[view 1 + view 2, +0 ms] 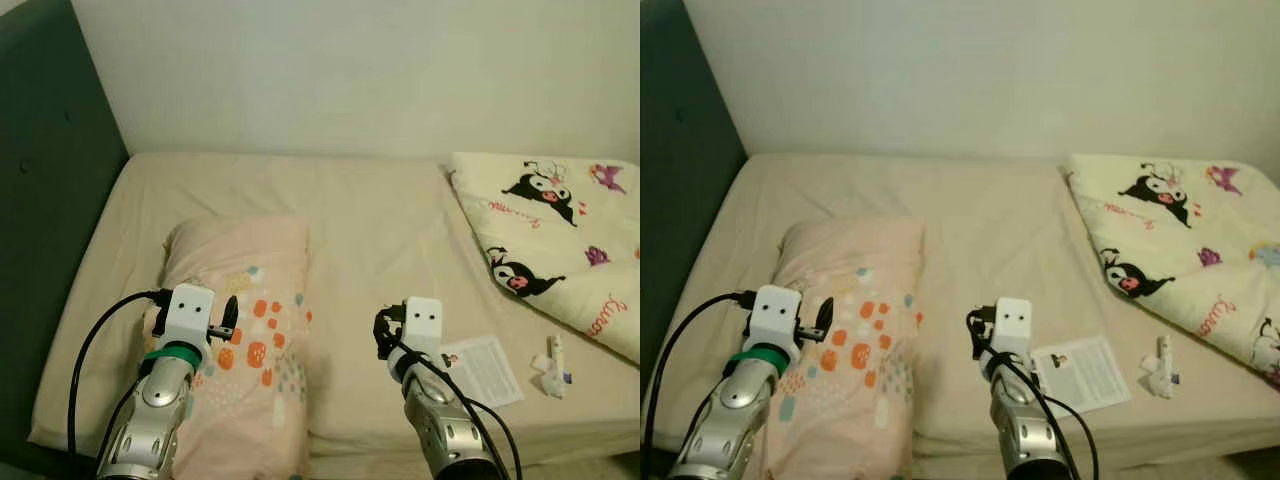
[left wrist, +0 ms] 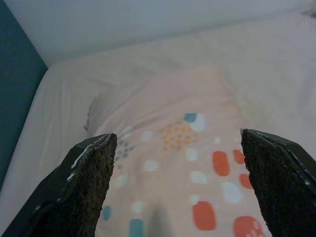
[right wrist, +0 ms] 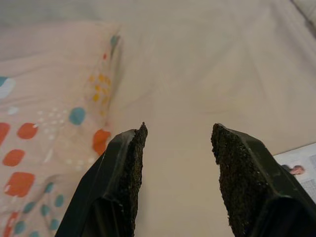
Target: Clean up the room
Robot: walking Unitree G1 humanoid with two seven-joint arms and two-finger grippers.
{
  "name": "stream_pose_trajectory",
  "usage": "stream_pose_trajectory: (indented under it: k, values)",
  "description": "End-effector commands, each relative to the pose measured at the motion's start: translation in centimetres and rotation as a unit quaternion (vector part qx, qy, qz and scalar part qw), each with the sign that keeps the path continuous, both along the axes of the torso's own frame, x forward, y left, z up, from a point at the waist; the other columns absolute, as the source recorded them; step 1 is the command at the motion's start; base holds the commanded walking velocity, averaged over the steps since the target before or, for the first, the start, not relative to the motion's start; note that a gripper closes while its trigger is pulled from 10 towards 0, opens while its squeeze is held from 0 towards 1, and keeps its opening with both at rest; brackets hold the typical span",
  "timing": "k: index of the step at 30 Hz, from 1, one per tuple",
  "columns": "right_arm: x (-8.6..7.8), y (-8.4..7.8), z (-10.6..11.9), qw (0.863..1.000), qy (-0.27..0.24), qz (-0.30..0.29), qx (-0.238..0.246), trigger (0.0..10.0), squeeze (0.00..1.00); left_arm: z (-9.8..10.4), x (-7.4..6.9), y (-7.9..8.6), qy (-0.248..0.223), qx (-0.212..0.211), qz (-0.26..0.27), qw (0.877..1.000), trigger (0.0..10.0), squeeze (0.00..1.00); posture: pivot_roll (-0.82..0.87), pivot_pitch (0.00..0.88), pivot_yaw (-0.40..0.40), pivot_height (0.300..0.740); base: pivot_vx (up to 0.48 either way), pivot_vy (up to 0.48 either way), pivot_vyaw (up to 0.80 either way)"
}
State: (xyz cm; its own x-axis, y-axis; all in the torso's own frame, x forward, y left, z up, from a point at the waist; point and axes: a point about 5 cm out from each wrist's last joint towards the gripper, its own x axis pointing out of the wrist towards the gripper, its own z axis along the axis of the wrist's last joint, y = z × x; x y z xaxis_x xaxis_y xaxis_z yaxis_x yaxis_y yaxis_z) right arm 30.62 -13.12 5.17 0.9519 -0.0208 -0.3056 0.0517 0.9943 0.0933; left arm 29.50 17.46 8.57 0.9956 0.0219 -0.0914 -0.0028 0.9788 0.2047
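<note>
Nearest to us in the left eye view are our two silver arms, raised over the near edge of the bed. Our left gripper hangs above the pink pillow, which lies on the bed's left half with its spotted end toward us, and from this angle we cannot tell how its fingers stand. Our right gripper hovers over bare sheet just right of the pillow, with a printed leaflet lying flat beside it on the right. Further right a small white packet rests near the edge of the cartoon-print blanket, which is bunched at the bed's right side. A dark green headboard stands along the left. In the right eye view we see the same layout, the leaflet close to our right wrist and the packet just short of the blanket. In the left wrist view our left fingers are spread wide apart, empty, with the pillow beneath them. In the right wrist view our right fingers are parted with nothing between them, over the sheet, the pillow to one side and a corner of the leaflet to the other.
</note>
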Motion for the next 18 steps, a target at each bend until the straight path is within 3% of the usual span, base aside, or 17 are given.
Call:
stream_pose_trajectory:
  k: [1,18]
  values:
    - [-0.12,-0.21,-0.43,1.000,0.014,-0.003,0.002,10.0,0.00,-0.31,-0.11,-0.05,0.009,0.000,0.002,1.000,10.0,0.00,0.12,0.000,-0.018,0.740,0.000,-0.465,0.00]
    - [-0.03,-0.12,-0.37,1.000,0.015,-0.001,0.001,10.0,0.00,-0.27,-0.13,0.11,0.009,0.000,0.006,1.000,10.0,0.00,0.12,0.000,-0.019,0.740,0.000,-0.465,0.00]
